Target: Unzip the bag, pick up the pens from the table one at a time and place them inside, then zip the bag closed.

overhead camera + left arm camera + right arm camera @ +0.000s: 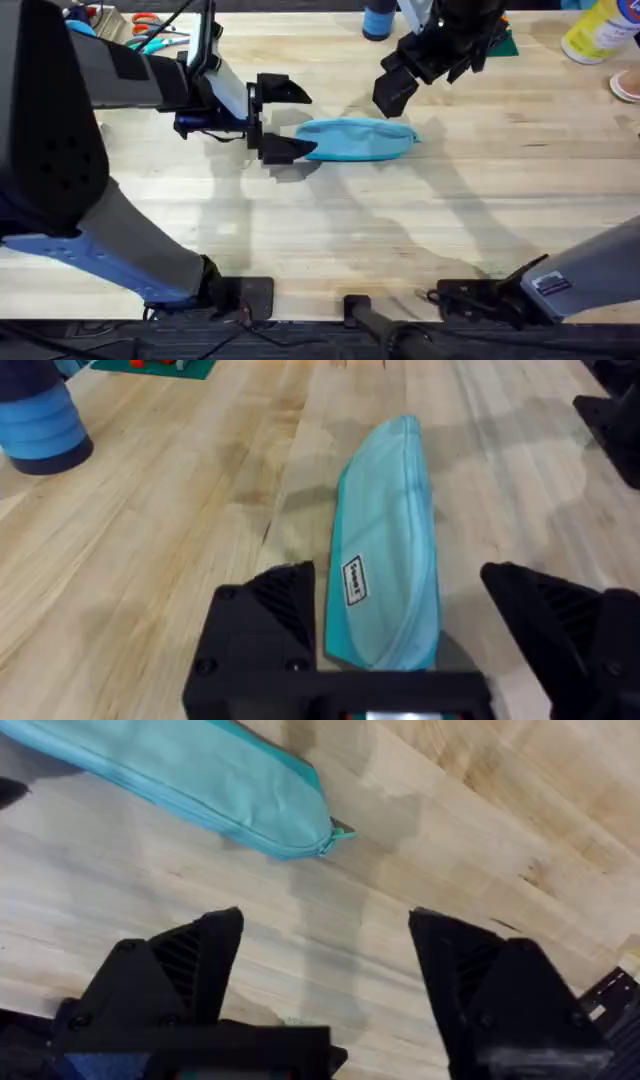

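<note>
Both tools wide open, holding nothing.
Your left tool (279, 118) straddles the bag (357, 138) end; right tool (395, 88) hovers; zipper pull (341, 832) barely visible.

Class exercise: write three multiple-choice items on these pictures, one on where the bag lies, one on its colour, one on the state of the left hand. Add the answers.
1. Where does the bag lie?
A. on the table
B. in a drawer
C. on a chair

2. What colour is the bag?
A. red
B. light blue
C. black

3. How is the left hand?
A. shut on a pen
B. shut on nothing
C. open

Answers: 1 A, it rests flat on the wood; 2 B, its fabric is pale blue; 3 C, its fingers stand apart beside the bag's end.
</note>
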Available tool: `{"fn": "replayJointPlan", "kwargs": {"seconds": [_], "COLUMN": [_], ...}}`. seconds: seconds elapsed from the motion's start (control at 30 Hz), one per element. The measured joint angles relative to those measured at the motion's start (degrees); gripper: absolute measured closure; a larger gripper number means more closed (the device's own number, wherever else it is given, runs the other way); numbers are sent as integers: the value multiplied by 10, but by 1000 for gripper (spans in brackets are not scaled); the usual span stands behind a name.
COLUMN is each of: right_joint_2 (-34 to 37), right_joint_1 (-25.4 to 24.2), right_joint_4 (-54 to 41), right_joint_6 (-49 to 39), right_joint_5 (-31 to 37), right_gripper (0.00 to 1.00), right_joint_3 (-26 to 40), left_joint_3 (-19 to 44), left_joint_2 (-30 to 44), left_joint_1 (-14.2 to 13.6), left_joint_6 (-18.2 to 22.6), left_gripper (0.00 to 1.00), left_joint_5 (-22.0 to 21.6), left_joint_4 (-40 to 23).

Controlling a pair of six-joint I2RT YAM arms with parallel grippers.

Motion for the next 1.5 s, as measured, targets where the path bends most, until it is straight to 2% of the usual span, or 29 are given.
{"fn": "replayJointPlan", "kwargs": {"seconds": [0.2,0.33,0.4,0.57,0.73,0.97,1.07,1.17,1.3,1.5], "right_joint_2": [0,-8,-27,-107,-188,-275,-310,-346,-386,-434], "right_joint_1": [0,0,-1,-12,-47,-104,-109,-109,-109,-109], "right_joint_4": [-3,-4,-3,2,29,86,114,131,144,150], "right_joint_6": [-8,-29,-36,-47,-47,-47,-47,-47,-47,-47], "right_joint_5": [0,0,0,-2,-16,-49,-55,-60,-61,-62], "right_gripper": [5,5,5,5,4,5,5,5,5,5], "right_joint_3": [0,0,0,0,-18,-131,-190,-247,-305,-348], "left_joint_3": [0,10,20,48,59,59,59,59,59,59], "left_joint_2": [0,-2,-11,-73,-150,-259,-307,-353,-410,-493], "left_joint_1": [1,4,4,4,4,4,5,5,5,5], "left_joint_6": [0,-13,-35,-132,-252,-429,-484,-514,-532,-566], "left_gripper": [8,8,7,7,7,7,8,7,7,7], "left_joint_5": [2,-28,-54,-127,-198,-304,-343,-367,-383,-395], "left_joint_4": [-43,-97,-114,-124,-125,-162,-203,-259,-334,-406]}}
